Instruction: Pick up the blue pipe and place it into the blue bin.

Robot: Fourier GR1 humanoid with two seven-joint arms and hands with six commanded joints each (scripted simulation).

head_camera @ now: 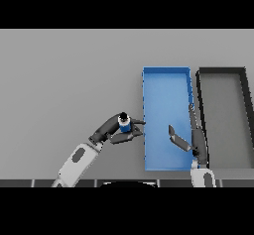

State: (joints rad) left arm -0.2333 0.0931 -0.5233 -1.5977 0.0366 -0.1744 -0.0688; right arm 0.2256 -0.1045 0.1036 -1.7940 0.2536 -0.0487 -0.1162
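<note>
No writing, brand or label readable anywhere. Plain grey table (69, 80) filling most of the view, bare of pattern, with nothing of the room visible past its far edge. Blue bin (166, 71) set right of centre, long and narrow, running from the near edge away from the robot, its floor holding no object. Dark grey bin (222, 71) just beside it on the right (same long shape), the two walls close together or touching, too close to tell which. Left hand (121, 136) held just off the blue bin's left wall, near the lower half of that wall, fingers and thumb curled around the blue pipe (124, 127). Pipe gripped upright, a short blue cylinder with a dark cap on top, still outside the bin, its position above or on the table impossible to judge. One fingertip reaching to about the bin's left rim. Right hand (179, 139) placed over the near right part of the blue bin, fingers straight and spread apart from the thumb, holding nothing. Right forearm lying along the bin's right wall. No other objects between pipe and bin.
</note>
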